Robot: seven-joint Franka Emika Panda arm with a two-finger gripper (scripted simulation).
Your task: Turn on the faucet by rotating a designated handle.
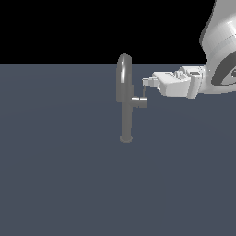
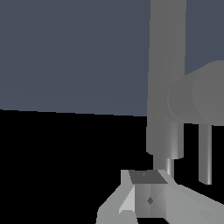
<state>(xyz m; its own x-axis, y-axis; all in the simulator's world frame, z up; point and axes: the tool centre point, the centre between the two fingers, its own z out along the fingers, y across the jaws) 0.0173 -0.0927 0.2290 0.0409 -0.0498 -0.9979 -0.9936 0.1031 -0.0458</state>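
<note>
Nearest the lens, low in the wrist view, the pale grey two-fingered gripper (image 2: 148,199) is filling the bottom of the frame, and its fingertips (image 2: 146,177) are sitting just below the thin lever rod (image 2: 204,153) and the column. From these angles I cannot tell whether the fingers are apart or together, or whether they are actually pinching the rod; in the exterior view the gripper (image 1: 146,83) is reaching in from the right of the frame and its tip is lying right at the rod's upper end.

The tall slim grey metal faucet (image 1: 125,103) with its arched gooseneck spout is standing upright near the centre of the exterior frame on the flat slate-blue floor (image 1: 55,184), its small round flange at the bottom. The short grey cylinder handle (image 1: 139,102) is jutting out from the column toward the exterior view's right, about halfway up, with the rod rising from its outer end.

By my judgement this is stiff, smooth metal: nothing will bend or break, but the rod looks slippery and narrow. The rod is the place to take hold or push, since it gives leverage for turning the stub about its axis; the faucet itself seems fixed and should not tip.

Counting: one faucet, one handle stub, one lever rod, one white robot arm (image 1: 221,46), one gripper.
</note>
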